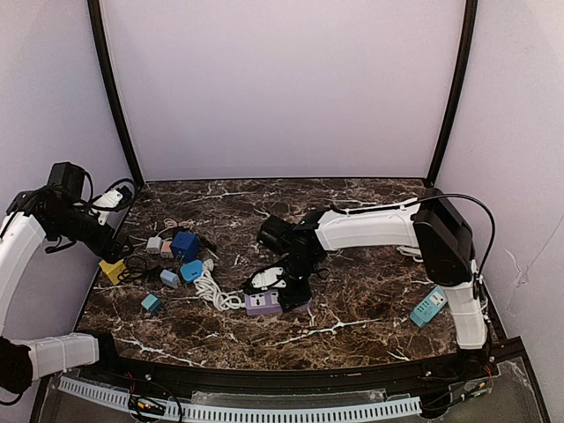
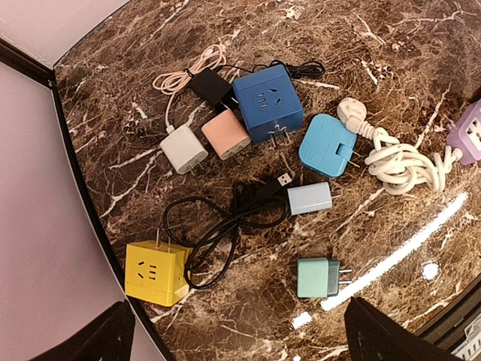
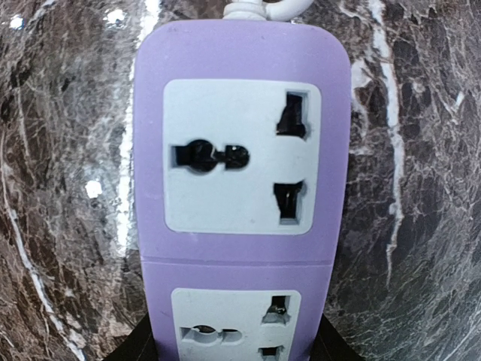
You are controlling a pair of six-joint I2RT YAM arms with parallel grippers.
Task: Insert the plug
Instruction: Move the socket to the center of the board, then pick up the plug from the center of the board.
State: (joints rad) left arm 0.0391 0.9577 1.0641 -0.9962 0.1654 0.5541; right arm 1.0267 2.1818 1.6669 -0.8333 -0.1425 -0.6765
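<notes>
Plainly, two hands are in view. The right hand [image 1: 284,286] is lowered onto the purple power strip [image 1: 263,305], which lies near the middle of the marble bench [image 1: 370,264]. In the right wrist view two sockets of that strip show, and a dark fingertip [image 3: 135,347] sits against each long side at its near end; so the hand is partly closed and appears to clamp the strip.

The left hand [image 2: 240,338] hangs over the left of the bench with its fingers spread as wide as they go, and holds nothing. Below it lies a cluster of plugs:

- two cube adapters, one yellow [image 2: 154,271] and one dark blue [image 2: 267,101];
- one flat light-blue adapter [image 2: 327,144];
- five small chargers: white [image 2: 184,148], pink [image 2: 225,134], black [image 2: 210,86], pale blue [image 2: 310,199] and teal [image 2: 319,277];
- one black USB cable [image 2: 225,226], looped between the yellow cube and the pale blue charger;
- one white coiled cord [image 2: 398,162], which runs right toward the purple strip and carries a white plug [image 2: 352,113] at its far end.

Every plug lies well to the left of the right hand, and none is in either hand (which one is meant for the strip cannot be told). A second strip, turquoise [image 1: 429,306], lies at the right edge of the bench.
</notes>
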